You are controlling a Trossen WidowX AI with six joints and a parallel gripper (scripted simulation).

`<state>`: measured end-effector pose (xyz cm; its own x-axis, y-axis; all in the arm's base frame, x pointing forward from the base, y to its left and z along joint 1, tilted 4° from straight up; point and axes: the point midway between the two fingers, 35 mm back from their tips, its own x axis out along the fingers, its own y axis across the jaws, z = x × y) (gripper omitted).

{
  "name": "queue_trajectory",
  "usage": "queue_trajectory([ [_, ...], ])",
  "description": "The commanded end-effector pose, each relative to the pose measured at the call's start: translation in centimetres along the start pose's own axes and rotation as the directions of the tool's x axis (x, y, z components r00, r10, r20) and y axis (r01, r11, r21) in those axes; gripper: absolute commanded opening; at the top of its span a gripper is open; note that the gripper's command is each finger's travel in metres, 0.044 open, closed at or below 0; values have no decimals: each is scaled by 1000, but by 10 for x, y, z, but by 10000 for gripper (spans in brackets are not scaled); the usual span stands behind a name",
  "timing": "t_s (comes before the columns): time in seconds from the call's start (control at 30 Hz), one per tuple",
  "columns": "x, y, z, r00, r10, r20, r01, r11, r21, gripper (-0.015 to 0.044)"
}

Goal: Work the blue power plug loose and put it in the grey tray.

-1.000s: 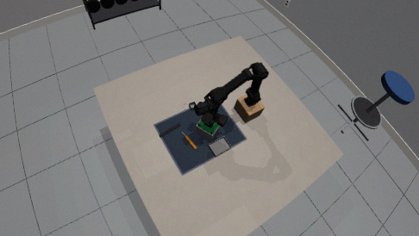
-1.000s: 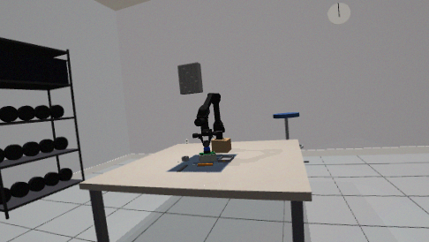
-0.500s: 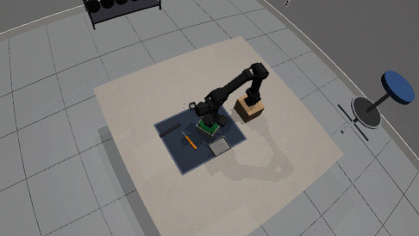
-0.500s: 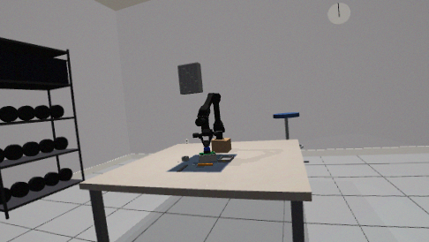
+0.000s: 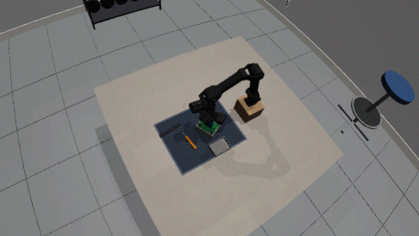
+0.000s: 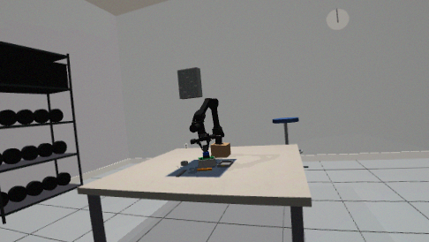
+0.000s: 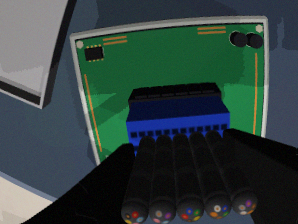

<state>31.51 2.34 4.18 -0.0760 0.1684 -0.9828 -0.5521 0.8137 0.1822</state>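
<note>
Nearby, an orange-handled tool (image 5: 190, 141) (image 6: 204, 169) lies beside the circuit board (image 5: 208, 127) (image 6: 206, 158) (image 7: 165, 60).

From above, the circuit board (image 5: 212, 129) (image 6: 213, 158) (image 7: 165, 62) sits on the mat (image 5: 185, 163) (image 6: 215, 173) (image 7: 40, 137): tray (image 5: 220, 146) (image 6: 226, 163) (image 7: 30, 45) at its five o'clock, screwdriver (image 5: 190, 142) (image 6: 204, 169) at eight.

The blue power plug (image 6: 206, 155) (image 7: 177, 119), a wide block with a row of small square holes and thick black cables, sits at its black socket on the green circuit board, clamped in the gripper (image 5: 211, 122) (image 6: 206, 152) (image 7: 178, 147).
</note>
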Motion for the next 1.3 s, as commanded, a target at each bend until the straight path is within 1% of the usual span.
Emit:
queue_trajectory([
  [0.0, -11, -4, -1, 1000, 6, 18, -6, 1000, 12, 0],
  [0.1, -11, 1, -1, 999, -49, 18, 48, 999, 13, 0],
  [0.3, -11, 15, -1, 977, -215, 16, 215, 977, 16, 0],
  [0.4, -11, 19, 0, 966, -256, 15, 256, 967, 16, 0],
  [0.53, -12, 17, -1, 974, -227, 15, 227, 974, 16, 0],
  [0.77, -16, 1, -1, 999, -39, 18, 39, 999, 13, 0],
  [0.9, -17, -4, -1, 1000, 13, 18, -13, 1000, 12, 0],
  [1.03, -17, 0, -1, 999, -33, 18, 33, 999, 12, 0],
  [1.27, -17, 17, -1, 975, -222, 16, 222, 975, 16, 0],
])
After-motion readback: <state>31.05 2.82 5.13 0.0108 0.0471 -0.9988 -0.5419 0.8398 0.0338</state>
